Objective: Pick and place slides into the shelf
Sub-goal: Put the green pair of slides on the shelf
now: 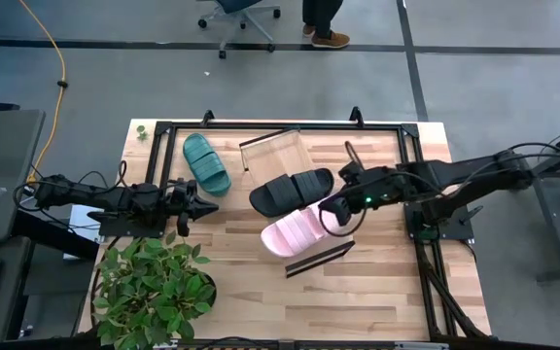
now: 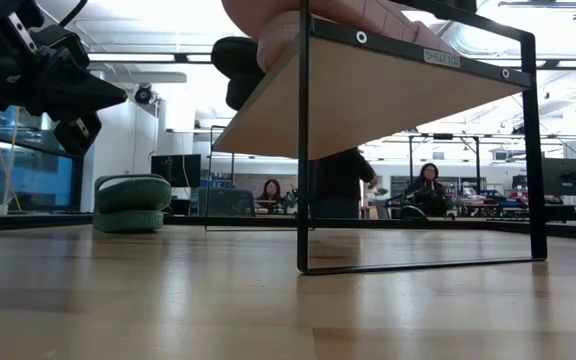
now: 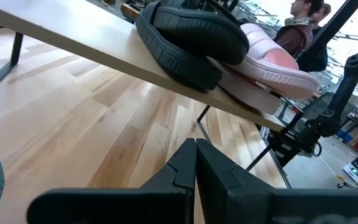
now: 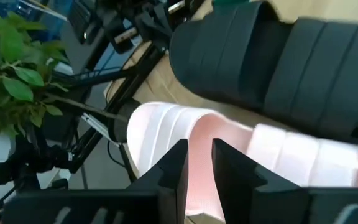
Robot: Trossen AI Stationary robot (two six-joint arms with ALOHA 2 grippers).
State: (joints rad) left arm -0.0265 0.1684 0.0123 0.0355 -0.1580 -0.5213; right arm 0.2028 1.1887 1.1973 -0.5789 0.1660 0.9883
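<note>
The shelf (image 1: 275, 154) lies slantwise on the tabletop, raised on black end rails (image 2: 303, 150). On its board sit the black slide (image 1: 292, 190) and, beside it nearer the near edge, the pale pink slide (image 1: 297, 233); the two also show in the left wrist view, black (image 3: 185, 37) and pink (image 3: 272, 59). The dark green slide (image 1: 206, 162) rests sole-down on the table left of the shelf. My right gripper (image 1: 333, 209) is at the pink slide's right end, its fingers a narrow gap apart (image 4: 200, 168). My left gripper (image 1: 205, 206) is shut over bare table, short of the shelf (image 3: 73, 37). My right gripper comes slanting down from the table's right at the pink slide's side (image 4: 197, 134), just behind the ribbed strap (image 4: 157, 127). Pink shows in the gap between the fingers (image 4: 176, 171). I cannot tell whether they touch it. The slide lies flat on the shelf board.
A leafy potted plant (image 1: 154, 287) fills the near left corner, close to my left arm. A black frame (image 1: 280, 124) runs along the table's far edge and right side. Bare wood lies open near the shelf's near end (image 1: 377, 282). People sit in the room beyond (image 2: 428, 180).
</note>
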